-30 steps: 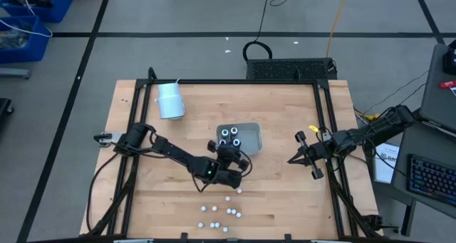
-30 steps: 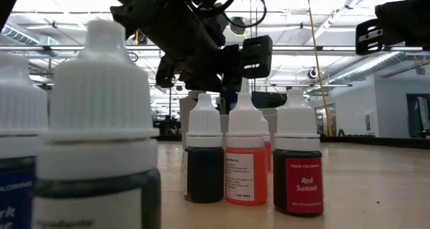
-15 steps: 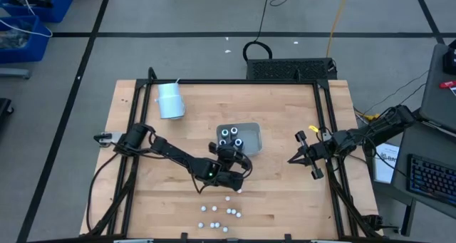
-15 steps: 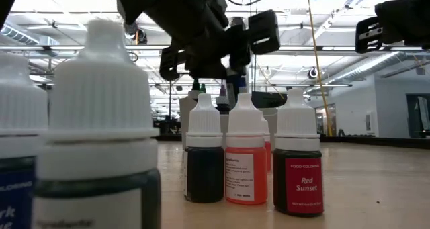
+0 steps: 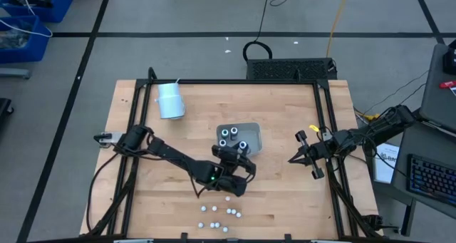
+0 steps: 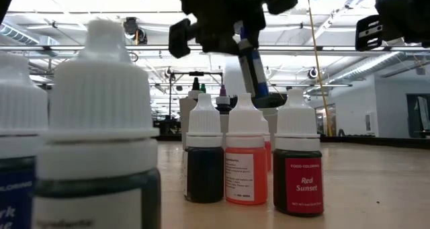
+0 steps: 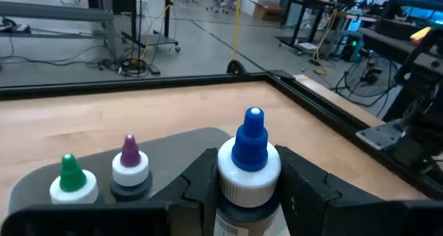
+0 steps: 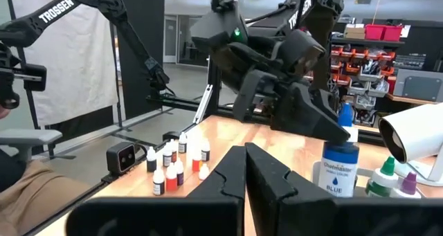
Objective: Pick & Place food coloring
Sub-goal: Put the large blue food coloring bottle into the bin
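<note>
My left gripper (image 5: 241, 152) is shut on a dark food coloring bottle (image 8: 340, 163) with a blue tip and a white collar, held just above the grey tray (image 5: 254, 131) at mid-table. Other food coloring bottles, one green-tipped (image 7: 71, 177) and one purple-tipped (image 7: 130, 163), stand upright in the tray. Several small food coloring bottles (image 5: 218, 213) stand on the table near its front edge. My right gripper (image 5: 291, 159) hangs shut at the table's right side, holding nothing. My left gripper pinches the bottle between its two fingers (image 7: 205, 184) on the upper body, just under the white collar (image 7: 249, 172). The fingers come nearly level from the table's left. The bottle is lifted clear of the tray, tip up and leaning (image 6: 252, 71).
A pale cup (image 5: 171, 100) lies at the table's far left. Black rails (image 5: 326, 115) run along the table's sides. The small bottles in front include a red-labelled one (image 6: 298, 168) and an orange one (image 6: 246, 165). Bare wood lies right of the tray.
My left gripper has risen with the blue-tipped bottle, lifting it out from among the others in the tray. It has shifted a little toward the table's near right. Its wrist has rolled, so the bottle now leans.
</note>
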